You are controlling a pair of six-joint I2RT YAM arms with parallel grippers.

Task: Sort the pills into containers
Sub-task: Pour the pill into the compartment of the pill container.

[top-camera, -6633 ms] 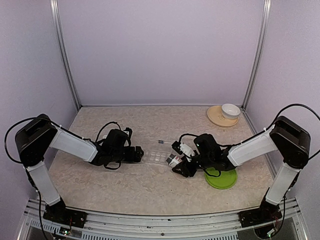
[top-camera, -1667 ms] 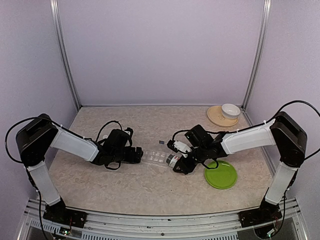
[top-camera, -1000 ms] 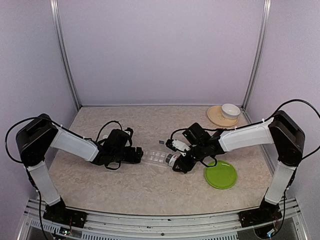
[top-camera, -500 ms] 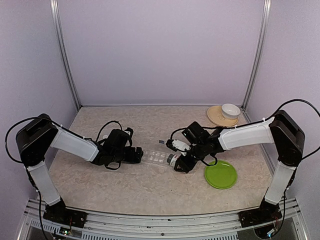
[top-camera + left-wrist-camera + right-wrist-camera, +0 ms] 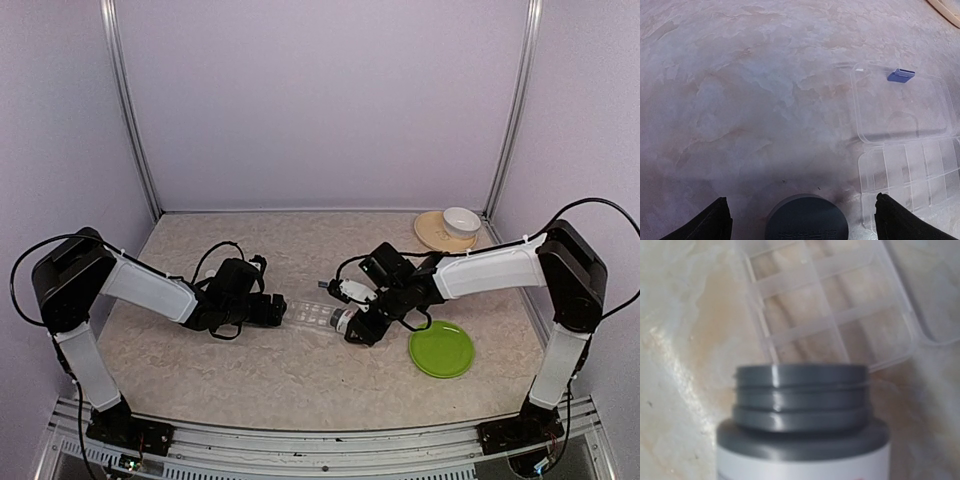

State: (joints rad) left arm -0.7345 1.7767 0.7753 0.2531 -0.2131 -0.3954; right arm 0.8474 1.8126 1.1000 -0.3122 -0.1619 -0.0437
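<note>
The containers are the compartments of a clear pill box (image 5: 312,315) lying mid-table with its lid folded open; in the left wrist view the pill box (image 5: 910,165) shows a small blue latch (image 5: 901,74). My right gripper (image 5: 350,306) is shut on a white pill bottle (image 5: 344,319) with a grey threaded neck and no cap. That bottle (image 5: 802,440) tilts with its mouth just short of the box's compartments (image 5: 830,310). My left gripper (image 5: 801,202) is open at the box's left end, with a dark round cap (image 5: 806,222) lying between its fingers, untouched. No pills show in any view.
A round green plate (image 5: 441,349) lies right of the right gripper, under its forearm. At the back right a white bowl (image 5: 461,219) sits on a beige dish (image 5: 436,233). Purple walls close in the marbled tabletop on three sides.
The right arm has kept the bottle at the pill box's right end. The left arm and the box have not moved.
</note>
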